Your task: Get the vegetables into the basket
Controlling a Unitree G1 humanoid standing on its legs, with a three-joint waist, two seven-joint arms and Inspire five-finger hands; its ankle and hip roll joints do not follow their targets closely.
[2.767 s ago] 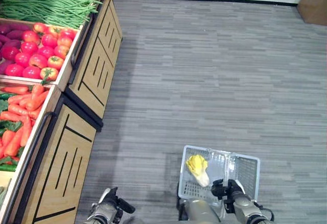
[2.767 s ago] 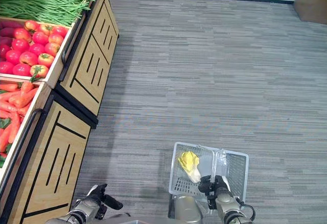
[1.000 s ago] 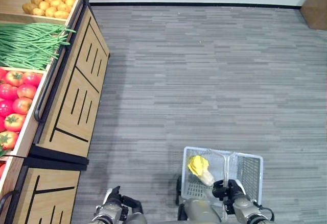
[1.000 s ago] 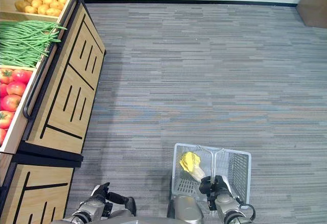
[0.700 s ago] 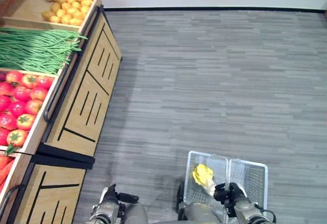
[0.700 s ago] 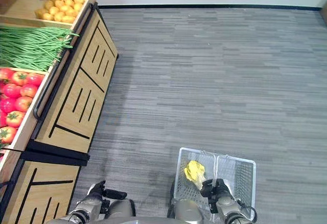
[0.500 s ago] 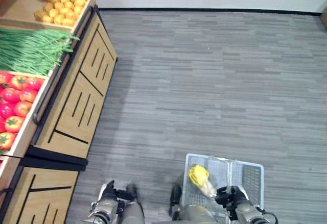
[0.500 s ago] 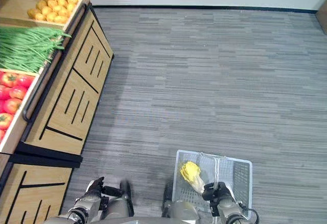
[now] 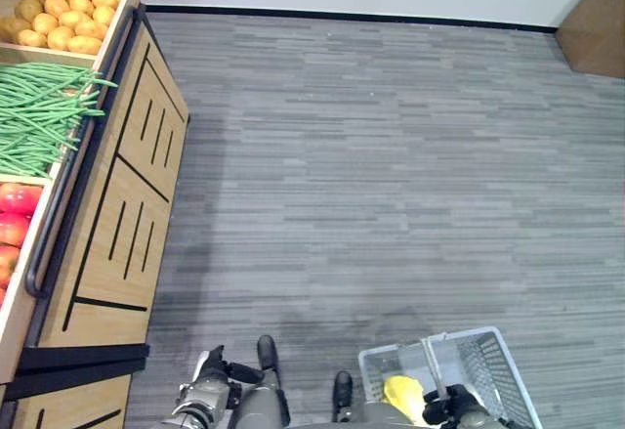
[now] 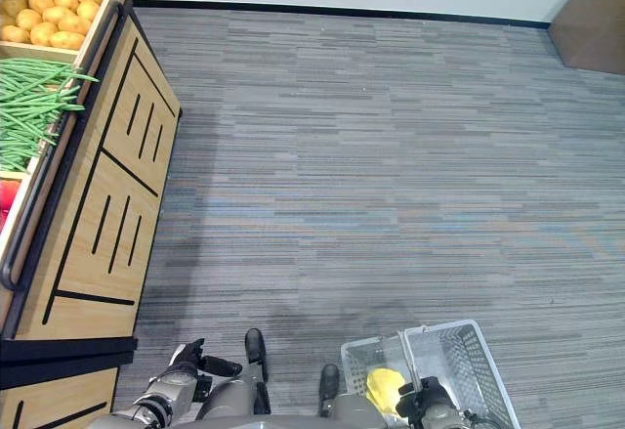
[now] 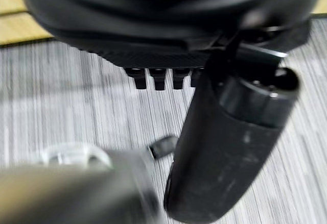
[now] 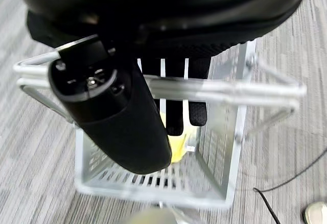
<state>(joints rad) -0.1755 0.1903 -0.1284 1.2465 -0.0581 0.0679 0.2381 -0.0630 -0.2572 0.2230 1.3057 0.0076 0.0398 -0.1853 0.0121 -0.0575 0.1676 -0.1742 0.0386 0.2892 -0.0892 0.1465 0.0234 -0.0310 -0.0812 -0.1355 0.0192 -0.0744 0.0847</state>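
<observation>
Yellow leafy vegetable (image 9: pixel 402 393) lying inside the white wire basket (image 9: pixel 488 365).

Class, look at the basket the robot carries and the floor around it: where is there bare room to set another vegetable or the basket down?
Inside the basket, the half right of the yellow vegetable is bare. The grey floor between the produce stand and far wall is open. The stand's bins are crowded: potatoes, green beans.

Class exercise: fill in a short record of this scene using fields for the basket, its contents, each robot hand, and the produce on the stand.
basket: white wire basket, carried above the grey floor
contents: one yellow vegetable
right hand: right hand, fingers curled round the basket's handle
left hand: left hand, low beside the stand, holding nothing
stand: wooden stand at left
produce: potatoes, green beans, tomatoes
</observation>
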